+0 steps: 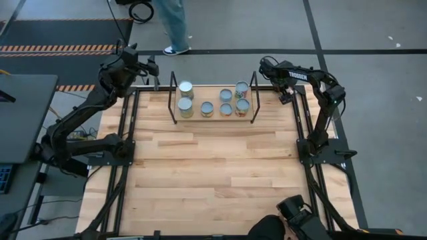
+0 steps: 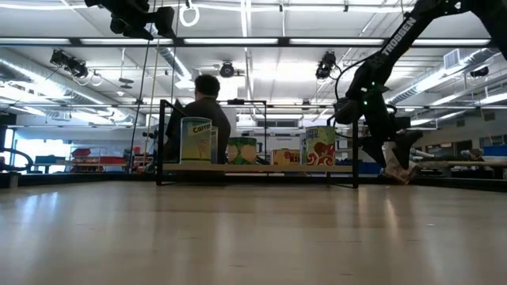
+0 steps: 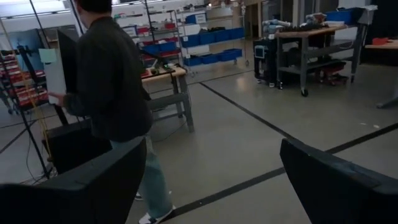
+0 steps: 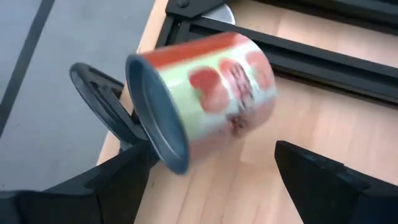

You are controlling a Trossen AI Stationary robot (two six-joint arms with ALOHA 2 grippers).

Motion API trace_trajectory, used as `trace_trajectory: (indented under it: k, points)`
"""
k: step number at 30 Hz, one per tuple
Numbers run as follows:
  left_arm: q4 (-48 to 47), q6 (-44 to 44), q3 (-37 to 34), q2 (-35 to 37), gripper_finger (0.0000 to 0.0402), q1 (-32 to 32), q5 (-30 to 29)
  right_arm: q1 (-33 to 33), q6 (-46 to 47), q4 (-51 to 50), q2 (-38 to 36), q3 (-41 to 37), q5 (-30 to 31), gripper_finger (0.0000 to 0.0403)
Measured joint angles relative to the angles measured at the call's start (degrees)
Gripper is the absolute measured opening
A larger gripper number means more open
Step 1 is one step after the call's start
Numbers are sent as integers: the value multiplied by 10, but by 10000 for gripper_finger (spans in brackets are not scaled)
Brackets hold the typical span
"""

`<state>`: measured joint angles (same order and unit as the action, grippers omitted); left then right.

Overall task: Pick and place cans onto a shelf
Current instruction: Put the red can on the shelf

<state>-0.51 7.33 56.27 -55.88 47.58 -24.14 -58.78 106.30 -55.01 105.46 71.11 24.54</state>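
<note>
The shelf (image 1: 200, 95) stands at the middle of the table's far edge, a black wire frame with a light board. Several cans (image 1: 207, 109) stand on it, tops up, and show in the low view (image 2: 196, 141). My right gripper (image 1: 267, 69) is open just right of the shelf's right end. In the right wrist view (image 4: 211, 186) its fingers stand on either side of a can with a green and red label (image 4: 205, 99), apart from it. My left gripper (image 1: 152, 67) is open and empty, raised off the shelf's left end; it also shows in the left wrist view (image 3: 211, 180).
Black arm mount rails (image 1: 127, 133) (image 1: 303, 133) run along both sides of the table. A person (image 1: 175, 27) walks on the floor behind the far edge. Bare wood (image 1: 213, 173) fills the table's near half. A dark object (image 1: 293, 217) sits at the near right corner.
</note>
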Motion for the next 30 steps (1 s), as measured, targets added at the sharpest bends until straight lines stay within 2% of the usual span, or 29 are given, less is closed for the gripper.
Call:
trace_trajectory:
  k: [12, 18, 25, 30]
  points:
    - [0, -6, 0, 0, 376, 14, 19, -4, -22, -25, -19, 0, 9, 348]
    - [-1, -6, 0, 0, 376, 14, 19, -10, -133, -25, -15, 0, 9, 348]
    - [-1, -6, 0, 0, 376, 14, 19, -9, -120, -79, -15, 0, -23, 348]
    - [-2, -6, 0, 0, 376, 14, 19, -3, -112, -76, -26, 0, -30, 348]
